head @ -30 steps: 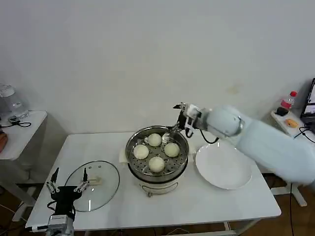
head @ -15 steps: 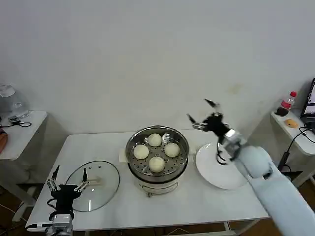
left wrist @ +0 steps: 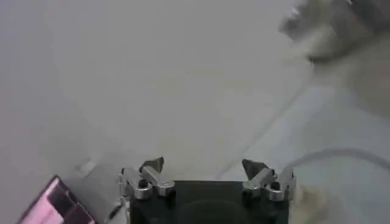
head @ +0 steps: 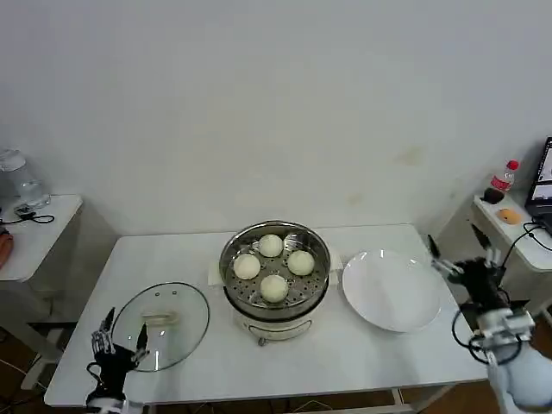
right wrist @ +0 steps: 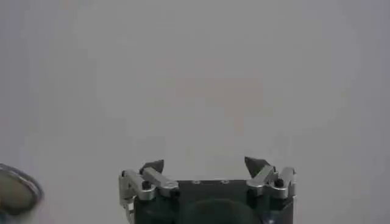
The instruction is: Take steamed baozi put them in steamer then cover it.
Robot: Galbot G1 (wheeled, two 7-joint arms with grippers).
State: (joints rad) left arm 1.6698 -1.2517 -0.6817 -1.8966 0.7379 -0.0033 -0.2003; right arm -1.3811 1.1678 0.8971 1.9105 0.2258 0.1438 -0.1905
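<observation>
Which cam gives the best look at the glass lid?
Head view: the whole lid lies flat on the table, handle up. Left wrist view catches just a blurred curved edge. Right wrist view faces the wall.

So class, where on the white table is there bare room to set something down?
Free: the back-left corner of the white table behind the glass lid, and the front strip below the white plate. Crowded: the middle, around the steamer.
</observation>
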